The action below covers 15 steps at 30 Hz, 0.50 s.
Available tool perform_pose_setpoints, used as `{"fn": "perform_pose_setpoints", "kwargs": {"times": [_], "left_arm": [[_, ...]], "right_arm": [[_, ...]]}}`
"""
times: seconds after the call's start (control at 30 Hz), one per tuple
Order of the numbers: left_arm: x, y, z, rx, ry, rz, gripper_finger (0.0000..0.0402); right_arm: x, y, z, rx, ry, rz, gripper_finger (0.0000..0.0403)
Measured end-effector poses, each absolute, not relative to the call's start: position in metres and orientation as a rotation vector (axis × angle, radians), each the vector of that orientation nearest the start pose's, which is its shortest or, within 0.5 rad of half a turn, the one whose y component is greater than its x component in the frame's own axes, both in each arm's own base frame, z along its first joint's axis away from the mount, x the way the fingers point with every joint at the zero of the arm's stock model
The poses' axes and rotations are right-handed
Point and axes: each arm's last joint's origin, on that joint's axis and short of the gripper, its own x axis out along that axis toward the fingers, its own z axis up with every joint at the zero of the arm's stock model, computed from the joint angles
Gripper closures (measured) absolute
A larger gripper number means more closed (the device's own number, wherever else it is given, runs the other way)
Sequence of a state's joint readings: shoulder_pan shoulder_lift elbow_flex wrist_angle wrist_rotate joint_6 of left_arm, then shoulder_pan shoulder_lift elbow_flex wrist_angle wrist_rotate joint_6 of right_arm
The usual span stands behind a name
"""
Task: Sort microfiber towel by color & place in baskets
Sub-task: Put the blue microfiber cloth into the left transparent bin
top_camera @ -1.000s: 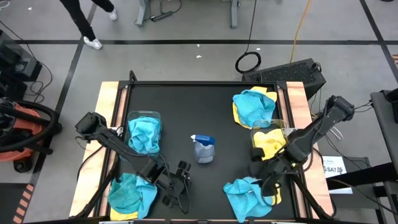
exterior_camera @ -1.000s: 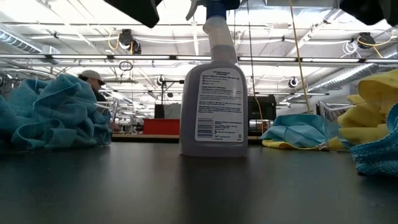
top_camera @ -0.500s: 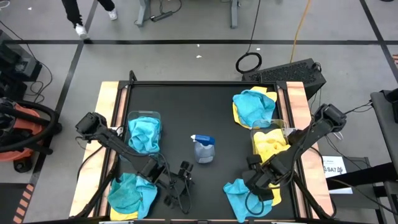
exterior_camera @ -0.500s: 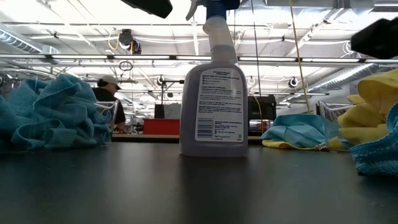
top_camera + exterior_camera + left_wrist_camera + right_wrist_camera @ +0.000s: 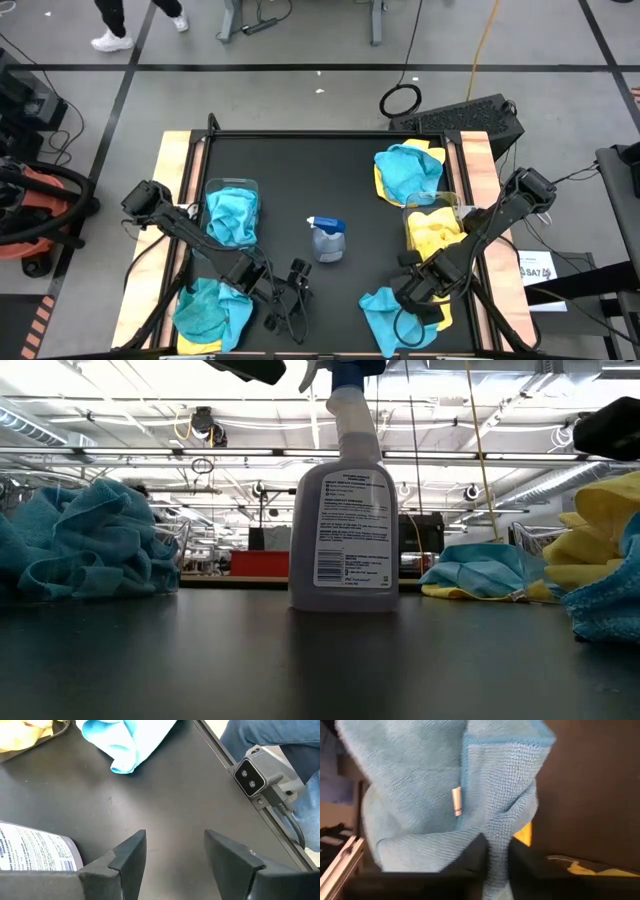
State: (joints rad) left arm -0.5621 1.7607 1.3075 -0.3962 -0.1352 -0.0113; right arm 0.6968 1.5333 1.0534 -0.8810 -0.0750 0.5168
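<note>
My right pincer grips a fold of a teal-blue fuzzy microfiber towel at the near right corner of the black table, its two dark fingers pinched narrow on the cloth, a scrap of yellow towel showing beneath. My left pincer hovers over the near edge, left of centre, its fingers spread wide above bare tabletop and holding nothing.

The left clear plastic basket by the left edge carries a teal towel; the right clear plastic basket by the right edge carries yellow ones. A teal-and-yellow heap sits at the far right corner, another teal heap at the near left corner. A grey spray bottle with a blue top stands upright mid-table.
</note>
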Motion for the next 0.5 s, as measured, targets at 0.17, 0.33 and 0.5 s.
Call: {"fn": "perform_pose_setpoints", "kwargs": {"times": [0.17,0.33,0.5], "left_arm": [[0.325,-0.198,0.237,0.280,0.806,-0.392,0.0197],[0.327,-0.198,0.239,0.286,0.775,-0.397,0.0197],[0.331,-0.196,0.242,0.297,0.731,-0.403,0.0197]], "right_arm": [[0.211,0.180,0.218,-0.018,1.427,0.338,0.0390],[0.217,0.185,0.241,-0.048,1.377,0.376,0.0399],[0.222,0.190,0.279,-0.118,1.282,0.366,0.0400]]}}
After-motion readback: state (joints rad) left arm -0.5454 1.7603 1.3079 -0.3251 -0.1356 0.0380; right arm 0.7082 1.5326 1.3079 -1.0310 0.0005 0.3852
